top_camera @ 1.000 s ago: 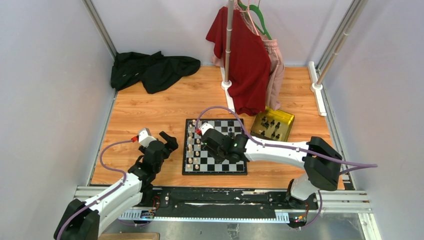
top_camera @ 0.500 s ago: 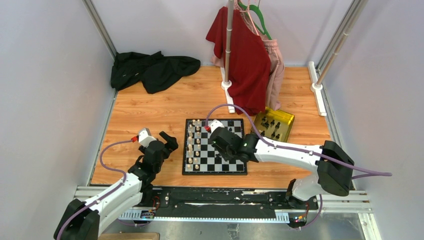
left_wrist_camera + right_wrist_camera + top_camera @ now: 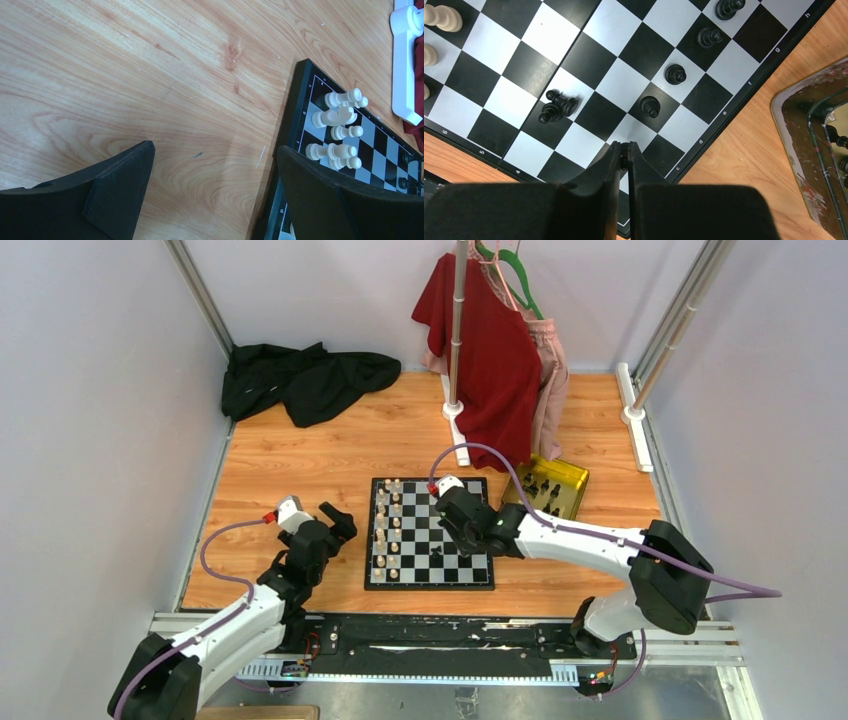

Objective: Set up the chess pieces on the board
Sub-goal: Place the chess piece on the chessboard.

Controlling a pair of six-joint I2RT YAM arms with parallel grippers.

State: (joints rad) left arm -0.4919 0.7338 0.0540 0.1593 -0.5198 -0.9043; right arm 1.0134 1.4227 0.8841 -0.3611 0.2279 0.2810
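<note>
1. Step in hand: I am working on the black side of the set-up. The cream-white pieces [image 3: 388, 530] are standing in two files along the left of the chessboard [image 3: 589, 60]. Only four standing black pieces [image 3: 675, 73], pawns by their look, are lining up near its right edge. Two black pieces are lying together mid-board.
2. Supply: more black pieces [image 3: 540, 495] are sitting in the gold tray [image 3: 794, 130], just beside the board's far right corner.
3. Next move, as I judge it: I am going to set the held black piece down on the board. That calls for lowering the piece first, then parting the fingers without brushing its neighbours.
4. Right claw [image 3: 624, 147]: I am holding its fingers pressed together above the board's right half. A black piece is showing between them, gripped at the fingertips.
5. Left claw [image 3: 214, 152]: I am hovering it fully spread over the wooden tabletop [image 3: 150, 75], just beside the board's left edge, gripping nothing.
</note>
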